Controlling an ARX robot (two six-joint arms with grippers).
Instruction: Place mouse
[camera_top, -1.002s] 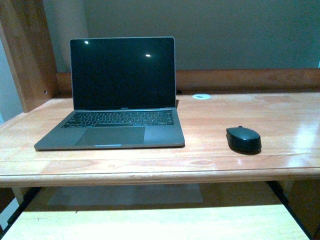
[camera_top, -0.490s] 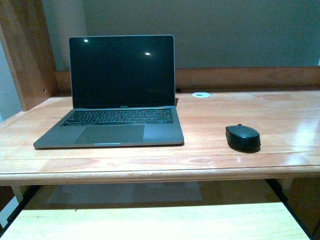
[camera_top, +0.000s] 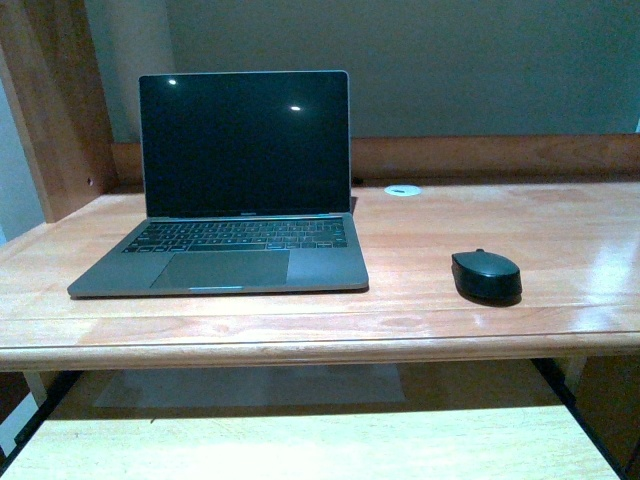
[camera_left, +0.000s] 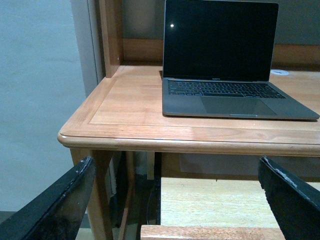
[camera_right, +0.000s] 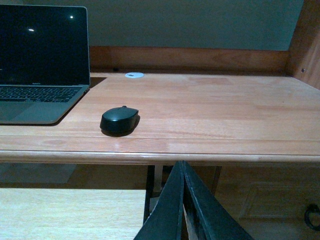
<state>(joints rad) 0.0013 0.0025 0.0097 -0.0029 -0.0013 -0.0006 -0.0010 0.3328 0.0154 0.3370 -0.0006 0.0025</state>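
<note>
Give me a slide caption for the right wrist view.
Black mouse resting on the wooden desk beside the open laptop, with the shut right gripper held back below the desk's front edge.

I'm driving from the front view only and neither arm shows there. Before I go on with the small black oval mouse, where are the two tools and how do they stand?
Observer: The left tool is open, its fingers wide apart, below the front edge of the wooden desk.
Operator: And the right one?
Observer: The right tool is shut, its fingers pressed together, holding nothing.
Operator: Is it near the mouse?
Observer: No. The small black oval mouse rests alone on the desk, apart from the open grey laptop; the right tool sits below the desk edge.
</note>
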